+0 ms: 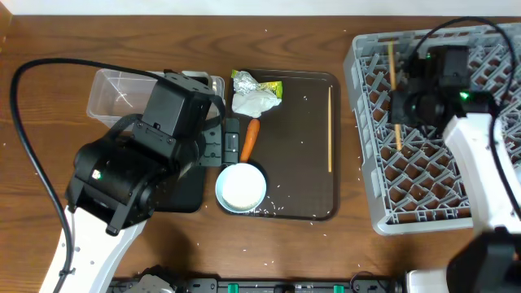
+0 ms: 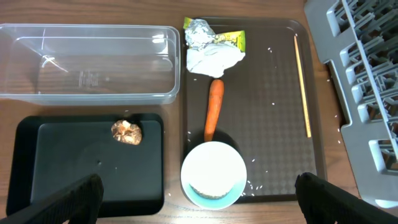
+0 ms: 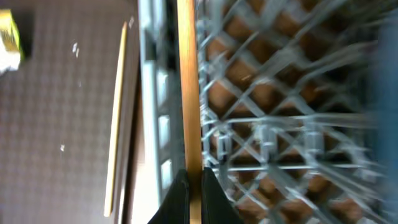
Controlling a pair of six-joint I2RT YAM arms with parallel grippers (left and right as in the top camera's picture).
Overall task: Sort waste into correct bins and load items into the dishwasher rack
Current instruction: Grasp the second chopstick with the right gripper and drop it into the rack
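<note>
My left gripper is open, its fingers spread wide above the near side of the pale-blue bowl, holding nothing. A brown food lump lies in the black tray; the clear tub behind it holds nothing. An orange carrot stick, the crumpled wrapper, rice grains and one chopstick lie on the brown serving tray. My right gripper is shut on a second chopstick over the grey dishwasher rack's left part.
The left arm's dark body covers most of the black tray in the overhead view. The rack wall stands close to the serving tray's right edge. A black cable loops over the table's left side.
</note>
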